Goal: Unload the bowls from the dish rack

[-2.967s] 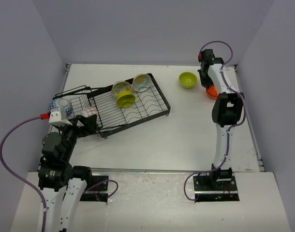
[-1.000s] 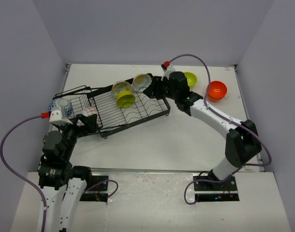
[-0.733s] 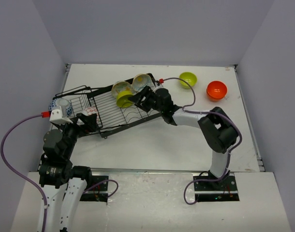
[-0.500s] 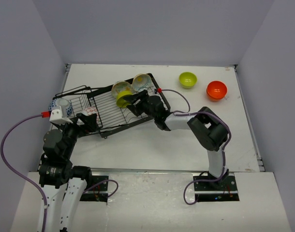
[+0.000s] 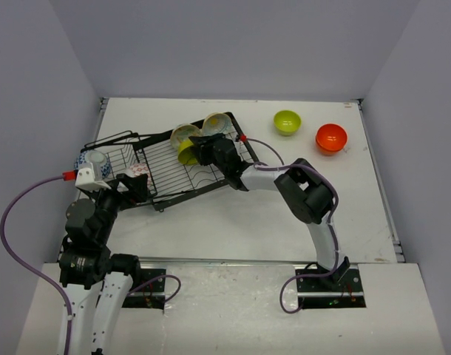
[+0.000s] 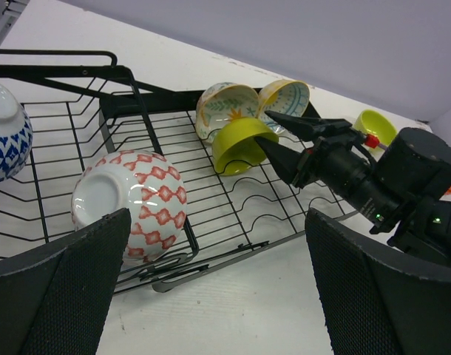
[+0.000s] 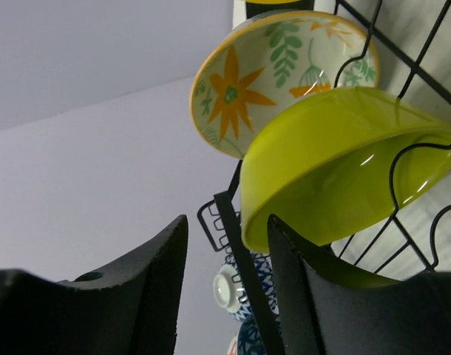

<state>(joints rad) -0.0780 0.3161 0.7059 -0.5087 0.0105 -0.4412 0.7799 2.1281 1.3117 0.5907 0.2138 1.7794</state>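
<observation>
The black dish rack (image 5: 225, 166) lies at the table's left. It holds a lime green bowl (image 5: 188, 154) on edge, two cream bowls (image 5: 182, 134) (image 5: 217, 124), a red-and-white bowl (image 5: 140, 171) and a blue-and-white bowl (image 5: 92, 160). A second lime green bowl (image 5: 287, 122) and an orange-red bowl (image 5: 331, 137) sit on the table at the far right. My right gripper (image 5: 198, 145) is open at the racked lime green bowl (image 7: 336, 163), whose rim edge lies just inside the right finger (image 7: 314, 296). My left gripper (image 6: 218, 296) is open and empty at the rack's near edge (image 6: 211, 214).
The right arm stretches low across the rack's right end (image 5: 248, 174). A raised black handle bar (image 5: 114, 137) stands at the rack's far left. Grey walls close in the table on three sides.
My right arm has swung from the orange-red bowl at the far right over to the rack, and its open fingers now sit at the lime green bowl. The left arm has not moved.
</observation>
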